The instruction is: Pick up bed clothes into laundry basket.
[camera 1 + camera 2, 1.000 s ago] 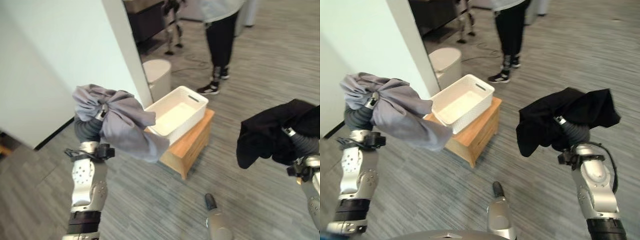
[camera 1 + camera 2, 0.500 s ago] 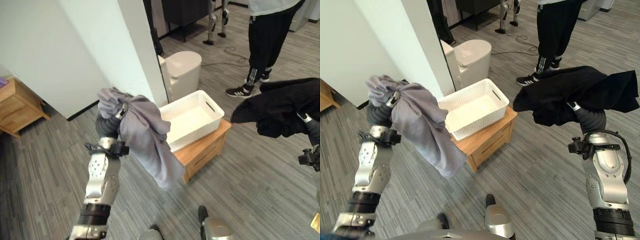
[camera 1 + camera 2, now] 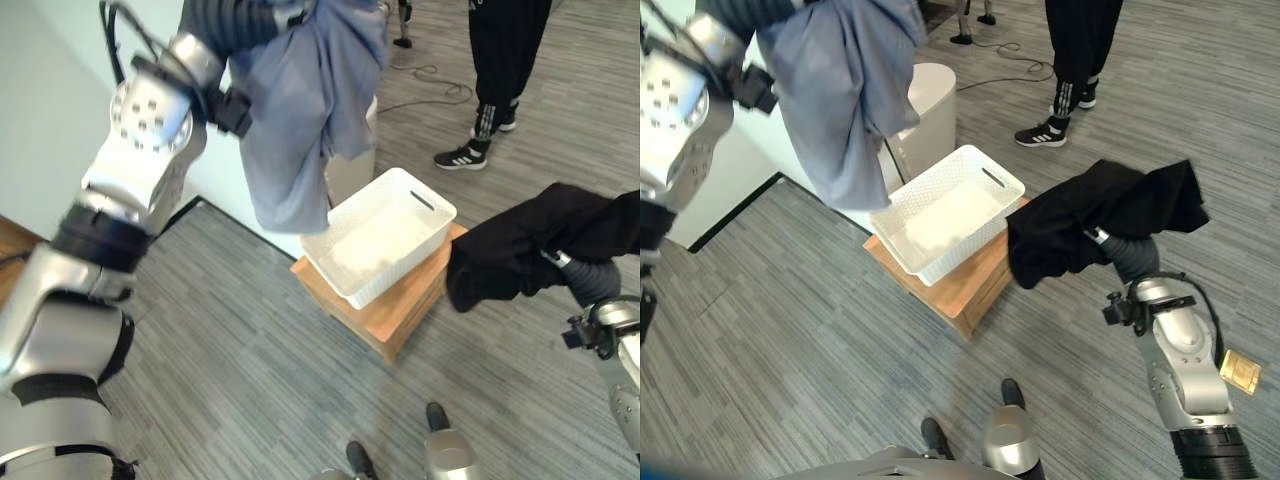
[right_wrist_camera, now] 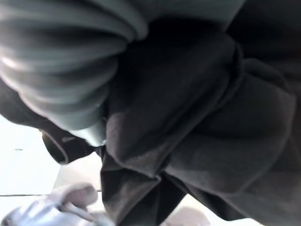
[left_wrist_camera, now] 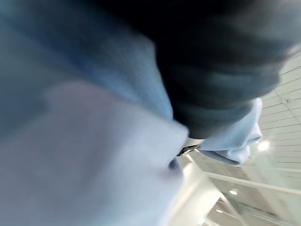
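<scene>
A grey striped floor (image 3: 230, 340) carries a low wooden stand (image 3: 400, 318), and on it sits the white laundry basket (image 3: 385, 238), empty and open at the top. The grey garment (image 3: 305, 110) hangs from the raised left robot hand (image 3: 290, 12), its lower edge just above the basket's near corner; the black garment (image 3: 1090, 220) is bunched over the right robot hand (image 3: 1102, 240), held level beside the basket's right side. Both hands are buried in cloth — how far their fingers are curled cannot be told. A person (image 3: 505, 70) stands beyond the basket, near a pale round bin (image 3: 925, 100). Step in hand, as judged: delivery, both pieces carried but neither deposited. The next move calls for bringing each bundle over the basket's opening and releasing it — grey first, being nearest.
</scene>
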You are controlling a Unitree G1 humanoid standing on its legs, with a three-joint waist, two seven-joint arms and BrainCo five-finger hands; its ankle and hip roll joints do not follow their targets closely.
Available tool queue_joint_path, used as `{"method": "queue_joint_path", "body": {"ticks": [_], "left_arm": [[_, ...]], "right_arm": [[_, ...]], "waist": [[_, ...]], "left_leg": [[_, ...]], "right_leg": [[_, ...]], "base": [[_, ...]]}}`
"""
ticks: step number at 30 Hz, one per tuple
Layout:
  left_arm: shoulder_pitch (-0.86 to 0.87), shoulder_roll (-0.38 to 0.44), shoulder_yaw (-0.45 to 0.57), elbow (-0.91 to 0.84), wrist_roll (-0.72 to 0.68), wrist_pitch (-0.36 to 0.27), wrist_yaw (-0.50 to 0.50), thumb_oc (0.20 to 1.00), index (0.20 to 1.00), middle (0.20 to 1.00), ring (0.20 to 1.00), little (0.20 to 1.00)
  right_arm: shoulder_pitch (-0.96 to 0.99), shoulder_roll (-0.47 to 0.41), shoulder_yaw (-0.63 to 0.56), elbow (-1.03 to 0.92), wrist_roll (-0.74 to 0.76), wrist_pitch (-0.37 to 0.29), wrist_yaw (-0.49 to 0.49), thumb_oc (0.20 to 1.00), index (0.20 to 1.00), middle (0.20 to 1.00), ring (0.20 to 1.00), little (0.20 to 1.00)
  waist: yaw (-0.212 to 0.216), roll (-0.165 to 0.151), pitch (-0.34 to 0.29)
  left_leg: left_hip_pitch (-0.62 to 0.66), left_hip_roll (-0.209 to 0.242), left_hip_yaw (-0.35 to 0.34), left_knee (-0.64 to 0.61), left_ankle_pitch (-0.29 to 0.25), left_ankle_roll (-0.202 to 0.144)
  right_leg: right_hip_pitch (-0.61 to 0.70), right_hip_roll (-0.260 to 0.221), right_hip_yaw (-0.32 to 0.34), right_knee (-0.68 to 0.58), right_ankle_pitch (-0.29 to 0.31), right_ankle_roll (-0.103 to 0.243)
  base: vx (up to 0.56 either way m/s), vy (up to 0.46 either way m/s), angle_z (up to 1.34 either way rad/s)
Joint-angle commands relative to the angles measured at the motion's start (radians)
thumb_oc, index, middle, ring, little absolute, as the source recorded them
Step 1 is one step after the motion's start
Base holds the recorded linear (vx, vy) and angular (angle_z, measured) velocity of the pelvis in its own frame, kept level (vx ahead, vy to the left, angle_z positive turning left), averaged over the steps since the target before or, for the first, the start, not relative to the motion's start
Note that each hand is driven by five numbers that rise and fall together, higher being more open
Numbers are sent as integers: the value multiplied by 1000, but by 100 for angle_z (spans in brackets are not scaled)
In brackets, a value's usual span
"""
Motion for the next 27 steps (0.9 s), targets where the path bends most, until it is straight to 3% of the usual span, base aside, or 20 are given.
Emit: {"method": "queue_joint_path", "body": {"ticks": [1, 8, 14, 27], "left_arm": [[-76, 1, 35, 106, -98, -43, 10, 200, 200, 200, 200, 200], [-174, -3, 2, 291, -58, -22, 43, 200, 200, 200, 200, 200], [-237, 27, -4, 459, 10, -2, 71, 200, 200, 200, 200, 200], [-243, -6, -36, 398, 71, -14, 81, 200, 200, 200, 200, 200]], "right_arm": [[-4, 11, -66, -65, 18, -52, 8, 200, 200, 200, 200, 200], [80, 56, -125, -25, -20, -44, -25, 200, 200, 200, 200, 200], [130, 91, -109, -7, -62, -22, -22, 200, 200, 200, 200, 200], [160, 104, -86, 4, -77, -13, 0, 200, 200, 200, 200, 200]], "waist": [[-2, -52, -63], [-35, -64, -47], [-66, -81, -25], [-76, -89, 12]], "left_leg": [[-27, 65, 22, 4, 28, -49], [-39, 68, 67, 4, 22, -56], [-59, 72, 115, 4, 20, -63], [-110, 68, 128, 4, 28, -62]], "right_leg": [[56, -46, -41, 7, -35, 56], [21, -42, -20, -19, -3, 72], [-24, -37, 8, -45, 26, 87], [-90, -42, 12, -52, 46, 96]], "base": [[81, 45, -10], [45, 30, -17], [11, 24, -34], [5, 11, -8]]}}
